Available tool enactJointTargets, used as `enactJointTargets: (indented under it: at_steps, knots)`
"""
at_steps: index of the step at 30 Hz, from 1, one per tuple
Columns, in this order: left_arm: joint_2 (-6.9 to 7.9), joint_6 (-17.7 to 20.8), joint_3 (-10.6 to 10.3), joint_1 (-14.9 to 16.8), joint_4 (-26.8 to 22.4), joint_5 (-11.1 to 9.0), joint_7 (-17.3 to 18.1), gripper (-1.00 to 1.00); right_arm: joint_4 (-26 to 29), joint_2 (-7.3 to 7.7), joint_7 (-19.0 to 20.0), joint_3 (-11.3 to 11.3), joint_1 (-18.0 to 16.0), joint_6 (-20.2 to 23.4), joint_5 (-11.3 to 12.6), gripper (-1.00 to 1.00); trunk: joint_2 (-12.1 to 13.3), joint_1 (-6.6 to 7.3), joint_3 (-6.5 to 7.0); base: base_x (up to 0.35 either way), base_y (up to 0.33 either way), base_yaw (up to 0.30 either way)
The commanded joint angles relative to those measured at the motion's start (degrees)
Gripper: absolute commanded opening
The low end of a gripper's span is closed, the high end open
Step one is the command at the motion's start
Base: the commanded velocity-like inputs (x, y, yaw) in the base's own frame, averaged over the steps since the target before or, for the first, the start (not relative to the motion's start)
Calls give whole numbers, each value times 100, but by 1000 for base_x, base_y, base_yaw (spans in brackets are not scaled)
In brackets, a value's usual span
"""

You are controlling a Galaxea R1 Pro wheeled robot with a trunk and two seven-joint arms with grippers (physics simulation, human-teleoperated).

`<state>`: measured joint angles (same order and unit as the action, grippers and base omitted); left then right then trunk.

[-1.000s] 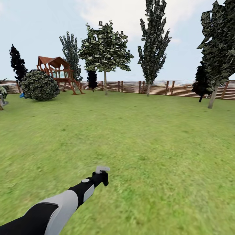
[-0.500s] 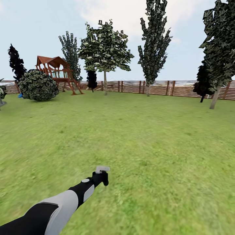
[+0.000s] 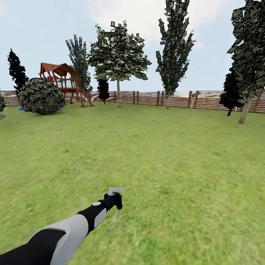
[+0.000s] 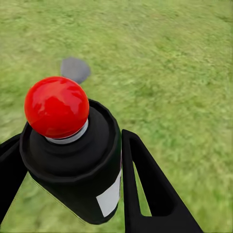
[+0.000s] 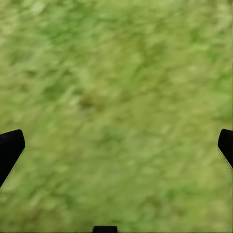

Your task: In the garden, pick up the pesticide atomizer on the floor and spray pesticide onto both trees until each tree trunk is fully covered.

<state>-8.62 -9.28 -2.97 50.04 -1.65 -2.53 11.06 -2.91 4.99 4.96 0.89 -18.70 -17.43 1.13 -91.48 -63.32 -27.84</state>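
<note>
Left arm [image 3: 66,232]: black-and-grey, extended forward and low from the head view's lower left corner, forearm angled toward the middle of the lawn. Left gripper [image 3: 115,200]: at the arm's far end, its two black fingers [image 4: 145,189] closed against either side of the pesticide atomizer [image 4: 77,165], a dark bottle with a whitish label and a red round knob on top as the left wrist view shows it (in the head view the bottle can't be made out). Right gripper [image 5: 116,145]: seen from its own wrist camera, black fingertips [image 5: 9,148] spread wide at opposite edges, nothing between them, blurred grass below. Lawn [image 3: 165,154]: broad, green, flat, with a small grey patch [image 4: 75,69] on the grass beyond the bottle. Background, left to right: dark narrow tree [image 3: 16,71], round bush [image 3: 41,96], wooden playset [image 3: 64,82], leafy tree [image 3: 118,55] on a thin pale trunk, tall slim tree [image 3: 173,48], brown slatted fence [image 3: 176,99] along the far boundary, large tree [image 3: 252,48] with a leaning grey trunk [image 3: 244,110] at the right edge. Sky pale blue with cloud.
</note>
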Motion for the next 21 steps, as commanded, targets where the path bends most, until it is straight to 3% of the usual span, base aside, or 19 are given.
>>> enactJointTargets:
  at_steps: [1,21]
  knots:
    - [0,-22,-28,6,7,-28,10,-100,-25,2,23,6,-10,-41,16,100,-3,-3,-6,350,0,0]
    - [-49,-25,-34,8,7,-28,19,-100,-25,2,23,7,-10,-41,16,100,-3,-3,-6,350,0,0]
